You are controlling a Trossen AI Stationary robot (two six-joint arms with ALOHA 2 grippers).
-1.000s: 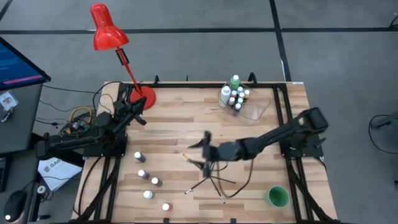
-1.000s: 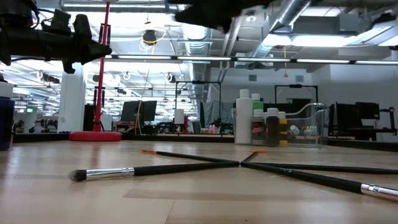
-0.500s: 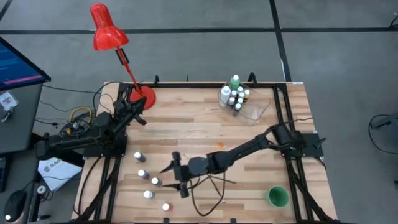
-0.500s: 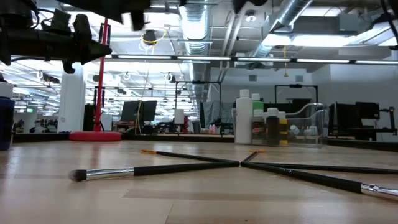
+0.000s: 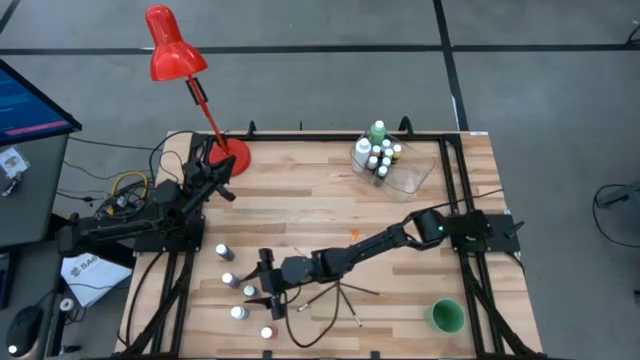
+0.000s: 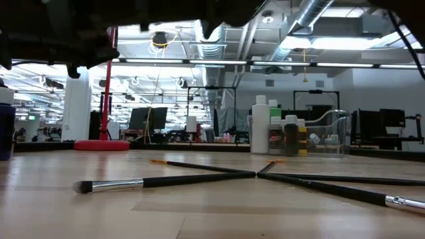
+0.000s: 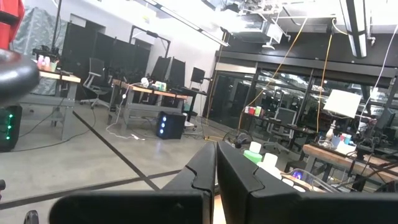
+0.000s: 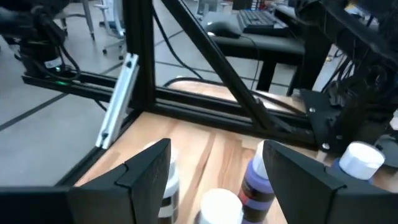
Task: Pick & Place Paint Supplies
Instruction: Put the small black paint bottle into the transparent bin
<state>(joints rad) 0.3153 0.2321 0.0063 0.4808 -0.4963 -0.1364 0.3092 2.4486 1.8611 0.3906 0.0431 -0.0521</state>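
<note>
From above, we see our right arm stretched far across the desk (image 5: pixel 300 195), its right gripper (image 5: pixel 266 290) spread wide over the loose small paint bottles (image 5: pixel 228 280) near the desk's front left. We judge the wide spread is there so a bottle can pass between the fingers before any closing; nothing is held yet. The clear tub (image 5: pixel 395 170) at the far right already holds a cluster of bottles, the taller green bottle (image 5: pixel 378 131) among them, so that looks like the drop-off. The thin paintbrushes (image 5: pixel 340 292) lie crossed beside the arm, and the green cup (image 5: pixel 446 316) stands at the front right corner. Our left gripper (image 5: pixel 221 187) waits at the far left, by the base of the red lamp (image 5: pixel 172 45).

At desk level, the paintbrushes (image 6: pixel 199 178) lie flat and untouched, with the tub (image 6: pixel 319 136) and its bottles behind them.

From the left wrist, the left gripper (image 7: pixel 216 168) is clenched on nothing, its fingers pressed together.

From the right wrist, the released right gripper (image 8: pixel 214 168) frames a white-capped bottle (image 8: pixel 217 207) between its fingers, with a purple-bodied bottle (image 8: pixel 255 180) just beside and another white cap (image 8: pixel 360 158) farther off.
</note>
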